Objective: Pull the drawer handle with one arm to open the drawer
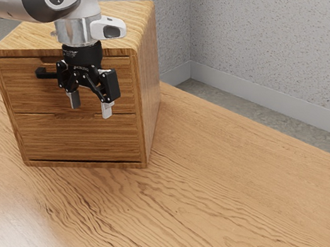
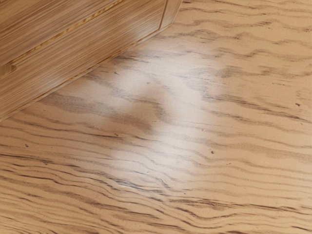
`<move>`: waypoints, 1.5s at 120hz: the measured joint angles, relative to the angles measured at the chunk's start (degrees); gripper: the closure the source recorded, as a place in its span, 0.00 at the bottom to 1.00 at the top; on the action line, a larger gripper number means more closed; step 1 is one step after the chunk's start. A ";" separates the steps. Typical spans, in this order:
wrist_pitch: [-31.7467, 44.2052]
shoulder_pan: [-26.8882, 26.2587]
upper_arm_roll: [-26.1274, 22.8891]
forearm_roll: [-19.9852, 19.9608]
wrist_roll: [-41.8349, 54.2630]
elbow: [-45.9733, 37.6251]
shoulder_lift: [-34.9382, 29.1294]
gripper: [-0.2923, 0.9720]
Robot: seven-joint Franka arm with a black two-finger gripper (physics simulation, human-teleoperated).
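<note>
Cabinet (image 1: 87,129) stood as the one obstacle at the exterior view's left, claw (image 1: 91,108) spread close before its front beside the handle (image 1: 44,73), open table (image 1: 233,206) stretched toward the right, wall (image 1: 283,35) well behind.

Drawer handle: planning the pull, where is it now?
In the exterior view, the black drawer handle juts from the upper drawer front, close beside the open pincer, on that view's left.

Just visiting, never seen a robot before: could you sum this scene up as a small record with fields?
Surface: wooden table
Furniture: wooden cabinet, two drawer fronts, both look shut
Handle: black handle on the upper drawer, partly hidden by the gripper
Gripper: before the upper drawer, fingers open, pointing down, holding nothing
Progress: drawer not yet pulled
</note>
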 joint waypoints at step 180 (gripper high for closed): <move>21.31 8.21 -3.45 4.08 -76.96 -31.86 -33.51 0.23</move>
